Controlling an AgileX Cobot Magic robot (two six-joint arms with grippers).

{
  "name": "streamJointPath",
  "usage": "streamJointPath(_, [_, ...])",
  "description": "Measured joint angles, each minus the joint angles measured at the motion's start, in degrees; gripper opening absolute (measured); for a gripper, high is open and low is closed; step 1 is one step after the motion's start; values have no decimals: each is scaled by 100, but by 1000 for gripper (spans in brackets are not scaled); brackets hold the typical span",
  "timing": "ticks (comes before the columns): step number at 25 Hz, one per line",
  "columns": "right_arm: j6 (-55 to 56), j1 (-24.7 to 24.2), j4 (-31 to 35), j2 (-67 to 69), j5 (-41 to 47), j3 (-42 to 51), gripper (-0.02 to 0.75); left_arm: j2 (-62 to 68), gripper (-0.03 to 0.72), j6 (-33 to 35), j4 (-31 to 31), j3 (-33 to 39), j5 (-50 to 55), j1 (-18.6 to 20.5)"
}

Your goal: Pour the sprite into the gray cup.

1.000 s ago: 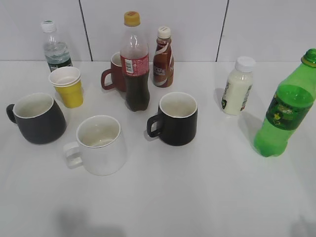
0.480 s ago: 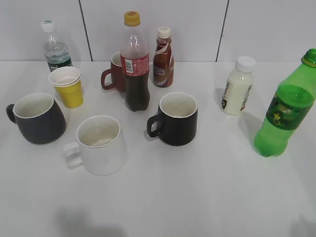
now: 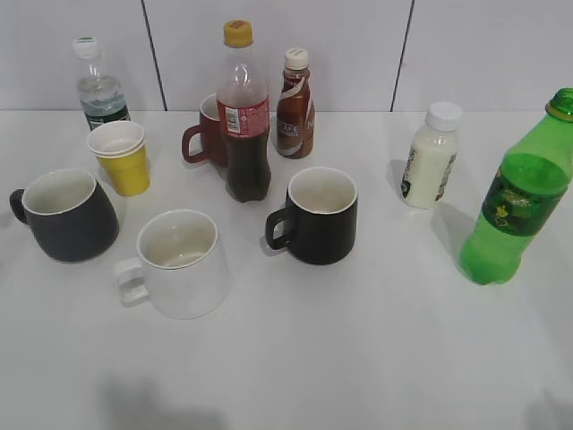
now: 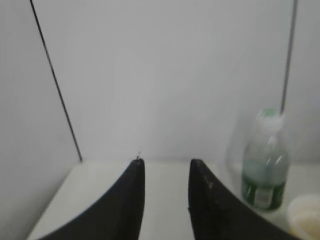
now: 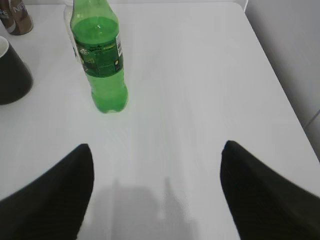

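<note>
The sprite [image 3: 517, 200] is a green bottle with a green cap, upright at the table's right side; it also shows in the right wrist view [image 5: 100, 60]. The gray cup [image 3: 64, 215] is a squat charcoal mug with its handle to the left, at the far left. Neither gripper shows in the exterior view. My right gripper [image 5: 157, 155] is open wide and empty, above bare table, with the sprite ahead and to the left. My left gripper [image 4: 165, 162] is open and empty, facing the back wall near the table's far left corner.
A black mug [image 3: 316, 215], a white mug [image 3: 179, 262], a cola bottle [image 3: 244, 112], a red mug [image 3: 208, 133], a brown bottle [image 3: 295, 103], stacked paper cups [image 3: 123, 157], a water bottle [image 3: 97, 85] and a white milk bottle [image 3: 429, 154] stand around. The table's right edge [image 5: 280, 85] is near.
</note>
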Motion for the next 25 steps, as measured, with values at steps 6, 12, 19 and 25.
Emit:
streamJointPath(6, [-8, 0, 0, 0, -2, 0, 591, 1681, 239, -1813, 2832, 0, -1230, 1088])
streamJointPath(12, [-8, 0, 0, 0, -2, 0, 591, 2834, 282, -1126, 4145, 0, -2284, 1591])
streamJointPath(19, [-6, 0, 0, 0, -2, 0, 591, 3647, 365, -178, 4252, -5, -2739, 1591])
streamJointPath(25, [-6, 0, 0, 0, -2, 0, 591, 4028, 370, 230, 4232, -31, -3009, 1489])
